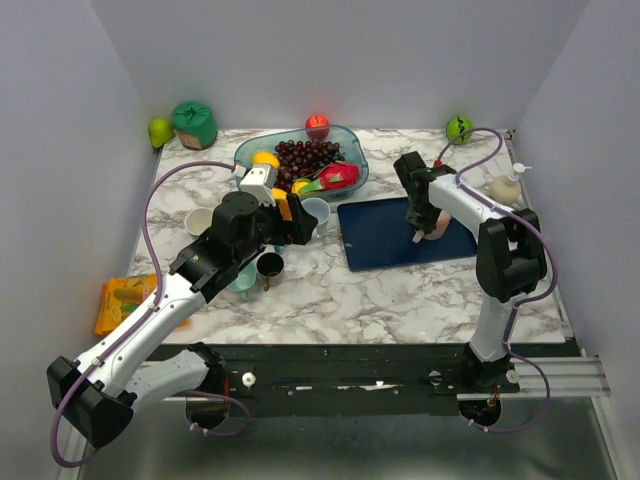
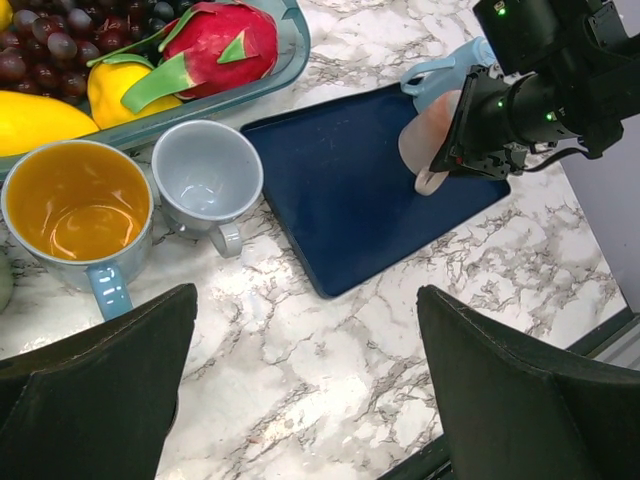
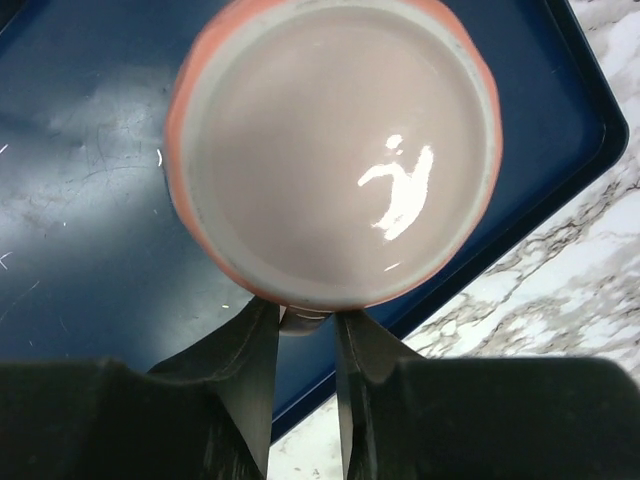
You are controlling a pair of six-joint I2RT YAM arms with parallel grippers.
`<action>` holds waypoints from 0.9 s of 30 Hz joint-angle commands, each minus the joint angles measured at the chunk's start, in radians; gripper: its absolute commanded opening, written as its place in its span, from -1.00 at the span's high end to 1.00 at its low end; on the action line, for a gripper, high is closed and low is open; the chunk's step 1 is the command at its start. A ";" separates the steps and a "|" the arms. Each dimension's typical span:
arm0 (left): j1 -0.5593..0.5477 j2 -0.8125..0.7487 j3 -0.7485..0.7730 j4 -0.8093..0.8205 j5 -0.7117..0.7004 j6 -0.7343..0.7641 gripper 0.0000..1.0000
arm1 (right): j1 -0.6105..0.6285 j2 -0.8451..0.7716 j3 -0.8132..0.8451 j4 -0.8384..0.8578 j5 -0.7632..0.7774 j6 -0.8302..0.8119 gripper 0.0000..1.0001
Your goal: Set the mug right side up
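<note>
Grasping the pink mug (image 3: 330, 150) by its handle, the right pincer (image 3: 305, 318) is closing with the mug still on the tray (image 3: 80, 200).

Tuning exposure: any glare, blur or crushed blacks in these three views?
Right wrist: specular glare patch on the mug, right fingers near-black and soft. Left wrist: tray and cups sharp, left fingers blurred dark blobs. Top: even light, soft shadows, no obvious glare.

1 camera looks down from high above the near edge on the whole table (image 1: 400, 295), 2 wrist cameras sit lower, the right closest, all 3 sharing the blue tray (image 1: 385, 240).
</note>
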 commanded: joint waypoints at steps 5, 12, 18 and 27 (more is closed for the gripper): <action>0.008 -0.019 0.000 -0.012 -0.002 -0.001 -0.98 | -0.014 0.025 0.016 0.009 0.039 0.010 0.55; 0.010 -0.027 -0.001 -0.014 0.010 -0.004 -0.98 | -0.013 -0.058 -0.055 0.107 -0.070 -0.066 0.99; 0.011 -0.033 -0.003 -0.006 0.036 -0.018 -0.98 | -0.013 -0.237 -0.148 0.234 -0.252 -0.122 0.99; 0.011 -0.038 -0.015 0.017 0.125 -0.052 -0.98 | -0.013 -0.429 -0.231 0.404 -0.597 -0.106 0.99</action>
